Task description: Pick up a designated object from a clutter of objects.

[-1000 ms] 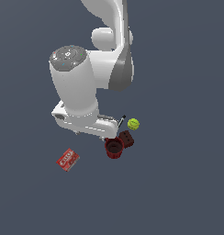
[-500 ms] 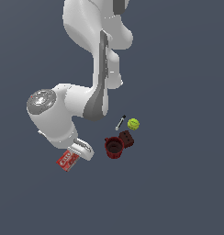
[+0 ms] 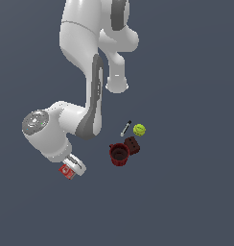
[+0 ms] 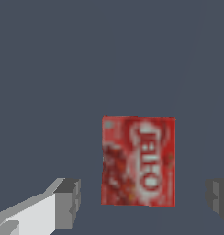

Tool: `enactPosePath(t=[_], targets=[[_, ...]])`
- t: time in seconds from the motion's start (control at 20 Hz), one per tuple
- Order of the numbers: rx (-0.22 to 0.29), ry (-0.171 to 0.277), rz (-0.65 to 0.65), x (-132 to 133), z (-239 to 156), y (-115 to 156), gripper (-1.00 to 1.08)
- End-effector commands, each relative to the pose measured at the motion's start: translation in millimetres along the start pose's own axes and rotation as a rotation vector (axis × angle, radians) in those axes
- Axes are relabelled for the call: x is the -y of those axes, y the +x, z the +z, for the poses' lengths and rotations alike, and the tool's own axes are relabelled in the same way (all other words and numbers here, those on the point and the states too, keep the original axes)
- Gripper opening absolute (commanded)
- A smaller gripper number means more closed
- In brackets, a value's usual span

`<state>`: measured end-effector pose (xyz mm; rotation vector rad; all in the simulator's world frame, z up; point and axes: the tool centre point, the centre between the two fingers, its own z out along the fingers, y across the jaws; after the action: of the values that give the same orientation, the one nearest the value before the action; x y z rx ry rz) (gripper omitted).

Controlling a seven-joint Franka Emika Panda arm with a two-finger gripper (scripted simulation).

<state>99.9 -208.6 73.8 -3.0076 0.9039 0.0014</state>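
The arm [image 3: 85, 96] holds its gripper [image 4: 141, 202] wide open above the flat red box [image 4: 138, 160], which lies alone, well apart from the mug [image 3: 119, 154], and seems light, stiff, best pinched across its short sides.

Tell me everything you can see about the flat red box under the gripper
The flat red box is a small rectangular packet, red with white lettering and darker red fruit-like print on its face. It lies flat, face up, on the grey floor, apart from the other items. In the wrist view it sits between the fingertips of the open gripper, with gaps on both sides, so nothing grips it. In the exterior view the gripper partly covers it.
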Motion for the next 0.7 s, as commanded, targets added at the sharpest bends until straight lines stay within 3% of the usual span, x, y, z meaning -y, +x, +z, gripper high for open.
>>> enactPosePath(t=[0.0,0.65], targets=[[-0.001,0.0,0.013,-4,6,3,1.0],[-0.001,-0.001,0.018,-6,37,3,1.0]])
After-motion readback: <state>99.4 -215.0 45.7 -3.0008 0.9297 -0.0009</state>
